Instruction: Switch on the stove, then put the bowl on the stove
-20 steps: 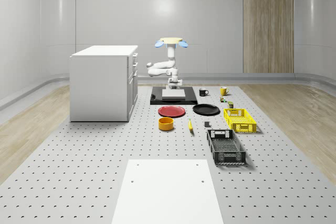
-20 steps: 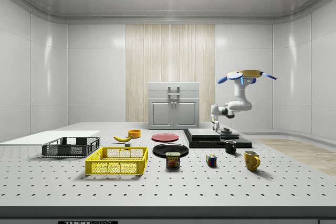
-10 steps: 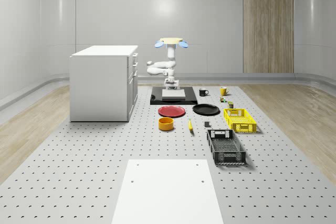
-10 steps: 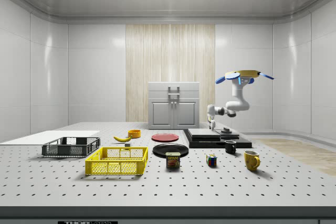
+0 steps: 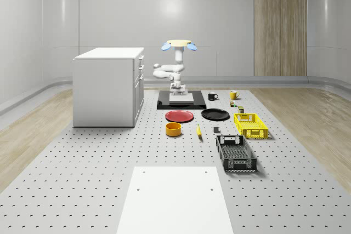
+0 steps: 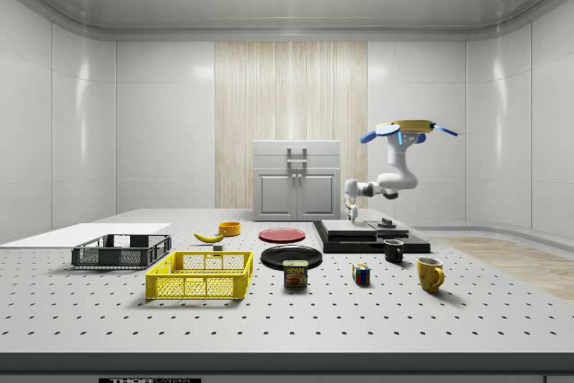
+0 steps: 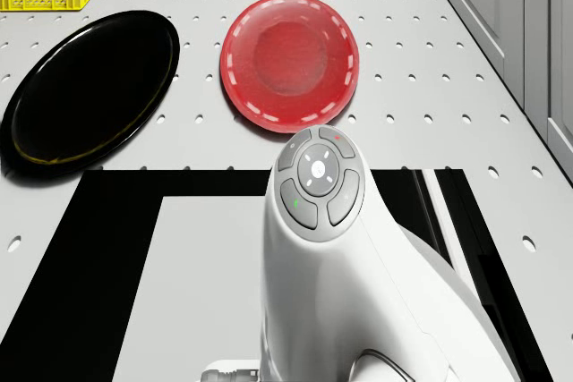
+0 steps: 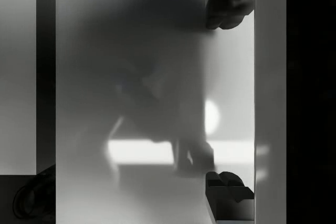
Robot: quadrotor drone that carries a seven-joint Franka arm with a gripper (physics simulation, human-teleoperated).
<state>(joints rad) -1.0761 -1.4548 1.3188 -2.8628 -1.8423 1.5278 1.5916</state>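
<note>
Gripper (image 8: 230, 98) points straight down over the stove's pale top, fingers (image 8: 229, 6) spread apart with nothing between them. Drone (image 5: 178, 44) hovers above the stove (image 5: 164, 104), with the arm (image 7: 331, 266) folded beneath it. In the whole-scene view, the orange bowl (image 5: 174, 129) rests on the table (image 5: 82, 157) at 6 o'clock from the stove, just past the red plate (image 5: 180, 116). A black plate (image 5: 215, 114) lies at 3 o'clock from the red plate.

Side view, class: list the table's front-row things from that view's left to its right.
Black crate → yellow crate → can → cube → yellow mug.
</note>
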